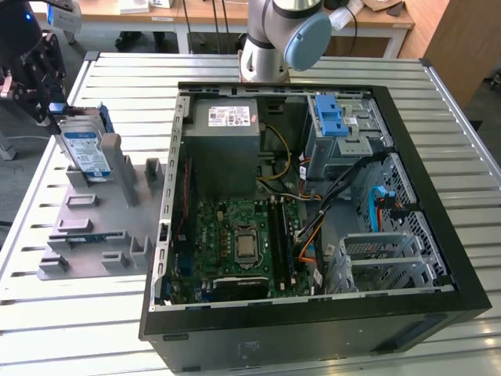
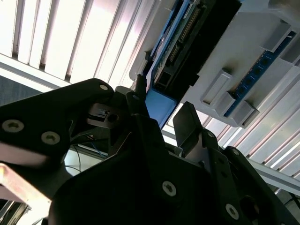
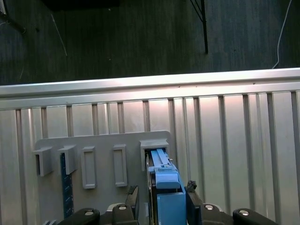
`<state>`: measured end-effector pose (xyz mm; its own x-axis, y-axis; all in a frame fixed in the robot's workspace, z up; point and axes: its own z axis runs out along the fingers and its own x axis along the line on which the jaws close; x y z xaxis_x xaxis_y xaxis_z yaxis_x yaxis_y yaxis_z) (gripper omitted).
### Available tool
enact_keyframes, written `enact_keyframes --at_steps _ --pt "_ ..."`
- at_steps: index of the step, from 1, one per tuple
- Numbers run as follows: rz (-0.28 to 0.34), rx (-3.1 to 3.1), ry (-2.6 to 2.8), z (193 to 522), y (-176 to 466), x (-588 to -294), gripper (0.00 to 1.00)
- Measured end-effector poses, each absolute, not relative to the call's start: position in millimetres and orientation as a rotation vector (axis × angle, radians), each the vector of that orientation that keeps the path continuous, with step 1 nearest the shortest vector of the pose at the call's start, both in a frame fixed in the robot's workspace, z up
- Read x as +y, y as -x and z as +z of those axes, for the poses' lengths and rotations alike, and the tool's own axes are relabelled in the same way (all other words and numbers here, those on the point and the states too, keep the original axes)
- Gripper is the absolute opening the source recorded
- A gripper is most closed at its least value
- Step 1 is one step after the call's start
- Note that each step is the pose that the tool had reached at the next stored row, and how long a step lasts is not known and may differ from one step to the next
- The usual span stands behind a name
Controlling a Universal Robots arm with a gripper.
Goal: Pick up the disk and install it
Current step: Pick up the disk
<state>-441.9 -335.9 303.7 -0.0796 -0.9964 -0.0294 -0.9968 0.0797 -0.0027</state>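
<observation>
Off the exterior view's left side of the open computer case (image 1: 329,312), the hand (image 1: 47,98) hangs over the top edge of the disk (image 1: 88,150). The disk stands on edge in a slot of the grey holder plate (image 1: 82,231). That plate lies on the slatted surface (image 1: 70,321) just beside the case, on the same side.

In the first wrist view the disk shows edge-on, its blue frame between the two fingers (image 3: 132,198). A dark gap shows at one finger, and the other sits close to the frame, perhaps touching it. The hand therefore appears spread around the disk, not clenched on it.

The disk is probably stiff and dense, with smooth metal faces that could slip, and it is sensitive to knocks. Its thin plastic frame may flex. The soundest hold looks to be square across the two flat faces near the upper edge.

Inside the case, a grey power-supply box (image 1: 231,145) sits in the far corner. Further toward the exterior view's right stands the metal cage with a blue latch (image 1: 338,125).
</observation>
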Motion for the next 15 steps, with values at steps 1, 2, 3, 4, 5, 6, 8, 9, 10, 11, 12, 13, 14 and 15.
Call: enact_keyframes --at_steps 1,2,3,4,5,6,8,9,10,11,12,13,14,15 --pt "0.028 2.291 2.115 303.4 441.8 -335.2 0.51" --pt "0.028 2.291 2.115 303.0 441.8 -335.0 0.51" --pt "0.028 2.291 2.115 302.5 441.8 -335.0 0.51" --pt "0.028 2.291 2.115 301.9 441.8 -335.0 0.51" --pt "0.028 2.291 2.115 301.2 441.8 -335.0 0.51" --pt "0.028 2.291 2.115 300.5 441.8 -335.0 0.51" --pt "0.028 2.291 2.115 299.3 441.8 -335.0 0.51" --pt "0.028 2.291 2.116 298.8 441.8 -335.0 0.51" --pt "0.028 2.291 2.116 298.8 441.8 -335.0 0.49" --pt "0.028 2.291 2.116 298.8 441.8 -335.0 0.49" --pt "0.028 2.291 2.116 298.7 441.8 -335.0 0.42" --pt "0.028 2.291 2.116 298.7 441.8 -335.0 0.42" --pt "0.028 2.291 2.116 298.7 441.8 -335.0 0.42" --pt "0.028 2.291 2.116 298.6 441.8 -335.0 0.42"
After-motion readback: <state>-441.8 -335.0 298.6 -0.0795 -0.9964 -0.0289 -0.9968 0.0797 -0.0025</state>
